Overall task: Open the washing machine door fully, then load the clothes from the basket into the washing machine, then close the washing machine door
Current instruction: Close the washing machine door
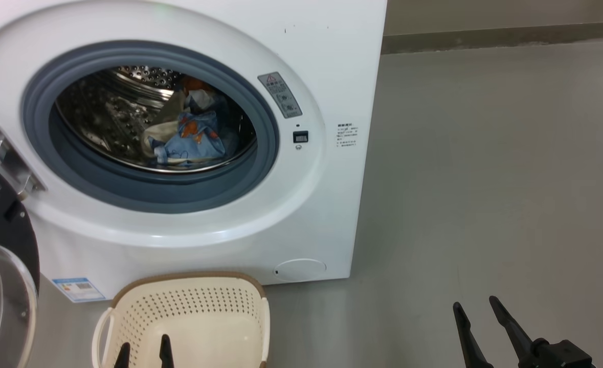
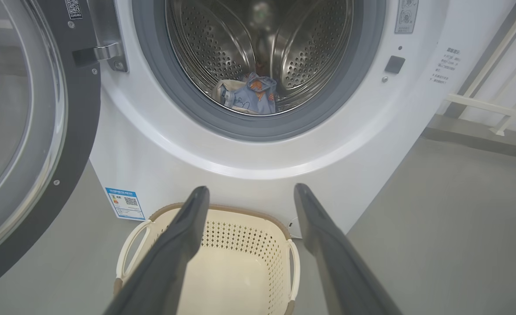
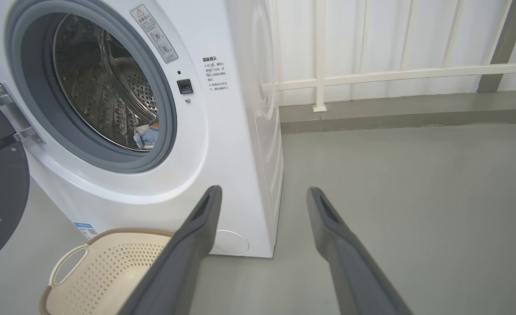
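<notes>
The big white boxy front-loading washing machine (image 1: 321,76) stands on the grey floor (image 1: 485,179). Its large round door (image 1: 4,225), a glossy black ring around clear glass, is swung wide to the left on a steel hinge (image 1: 9,158). The clothes (image 1: 188,138), light-blue pieces with orange prints and one cream piece, lie heaped at the bottom of the steel drum (image 1: 107,117). The small cream perforated plastic basket (image 1: 188,301) with a brown rim sits on the floor just before the machine's lower front edge, its bare bottom showing. The left gripper (image 1: 144,352) hovers above the basket, fingers spread, holding nothing. The right gripper (image 1: 476,304) hangs over the floor off the machine's right front corner, fingers likewise spread.
</notes>
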Robot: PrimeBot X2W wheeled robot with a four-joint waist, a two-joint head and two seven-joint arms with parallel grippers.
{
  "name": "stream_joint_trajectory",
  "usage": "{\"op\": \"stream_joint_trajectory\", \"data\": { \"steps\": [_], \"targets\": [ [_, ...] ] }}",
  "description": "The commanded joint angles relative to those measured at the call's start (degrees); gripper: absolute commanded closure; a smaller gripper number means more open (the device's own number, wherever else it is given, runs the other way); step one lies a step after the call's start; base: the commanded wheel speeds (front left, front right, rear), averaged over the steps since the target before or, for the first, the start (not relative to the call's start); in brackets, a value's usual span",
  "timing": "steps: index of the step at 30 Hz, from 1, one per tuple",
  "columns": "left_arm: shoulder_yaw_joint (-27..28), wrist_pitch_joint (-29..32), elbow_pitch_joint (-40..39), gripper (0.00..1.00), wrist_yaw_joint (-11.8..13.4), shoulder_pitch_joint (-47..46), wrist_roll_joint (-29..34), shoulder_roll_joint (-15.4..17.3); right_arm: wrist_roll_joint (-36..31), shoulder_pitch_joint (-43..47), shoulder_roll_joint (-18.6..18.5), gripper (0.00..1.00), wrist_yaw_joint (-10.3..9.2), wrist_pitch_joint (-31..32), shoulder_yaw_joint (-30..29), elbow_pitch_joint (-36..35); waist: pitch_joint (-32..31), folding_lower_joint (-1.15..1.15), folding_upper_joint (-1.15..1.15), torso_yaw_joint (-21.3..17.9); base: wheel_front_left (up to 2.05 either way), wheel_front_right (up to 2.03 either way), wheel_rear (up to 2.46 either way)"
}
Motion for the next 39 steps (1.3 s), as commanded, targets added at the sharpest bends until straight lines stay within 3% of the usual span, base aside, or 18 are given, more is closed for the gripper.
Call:
{"op": "stream_joint_trajectory", "data": {
  "steps": [1,11,24,30,39],
  "targets": [
    [1.58,-0.37,-1.15,0.00,0.54,-2.13,0.45,0.50,-0.07,-1.31,-0.38,0.00,0.09,-0.27,1.57,-1.39,0.05,0.00,0.00,-0.01,-1.27,1.27,0.00],
    [1.68,-0.37,-1.02,0.00,0.34,-1.92,0.74,0.50,-0.03,-1.50,-0.57,0.00,0.09,-0.27,1.44,-1.30,0.24,0.00,0.00,0.05,-1.33,1.33,0.00],
    [1.09,-0.37,-0.69,0.00,-0.01,-2.30,0.63,0.50,-0.22,-1.49,-0.70,0.00,0.09,-0.27,1.48,-1.39,0.49,0.00,0.00,0.79,-0.14,0.14,0.00],
    [0.75,-0.37,-0.59,0.00,0.38,-3.12,0.81,0.50,-0.36,-1.77,-1.04,0.00,0.09,-0.27,1.99,-1.40,0.39,0.00,0.00,4.16,0.00,0.00,0.00],
    [-0.40,-0.37,-1.56,0.00,1.70,-3.84,0.08,0.50,-0.66,-3.76,-2.12,0.00,0.09,-0.27,3.65,-1.87,0.25,0.00,0.00,12.63,0.00,0.00,0.00]
  ]
}}
